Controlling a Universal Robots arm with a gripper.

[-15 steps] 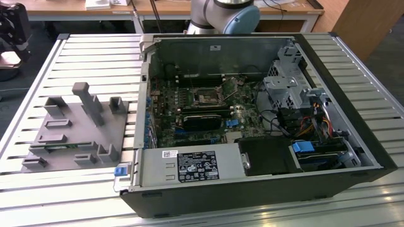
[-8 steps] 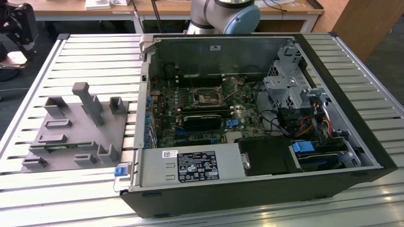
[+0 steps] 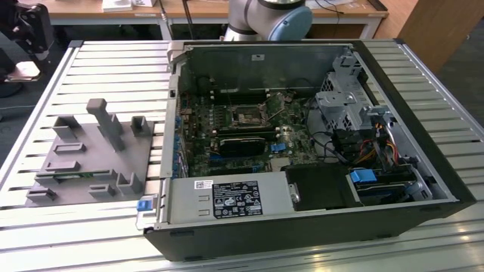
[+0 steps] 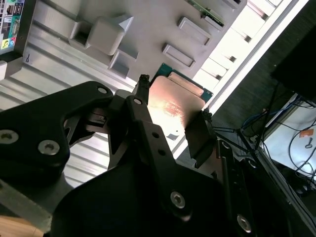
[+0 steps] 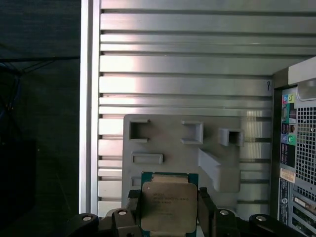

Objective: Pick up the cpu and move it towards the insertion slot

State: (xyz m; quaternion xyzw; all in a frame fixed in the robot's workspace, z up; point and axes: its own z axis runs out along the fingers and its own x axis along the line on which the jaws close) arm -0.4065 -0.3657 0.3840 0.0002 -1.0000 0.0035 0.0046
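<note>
Claw [image 5: 169, 212] clamps the cpu [image 5: 167, 197] by opposite edges above the grey tray [image 5: 163, 133] on the bench [image 5: 182, 64], well apart from the insertion slot [image 3: 248, 116]; judged risk: thin edge hold lets chip tilt or slip in transit.

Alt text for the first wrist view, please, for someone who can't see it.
The end effector grips the cpu by two opposite edges, its silver top facing the camera. Beyond it lie a grey moulded holder plate on a slatted metal table and the rear panel of a computer case.
</note>
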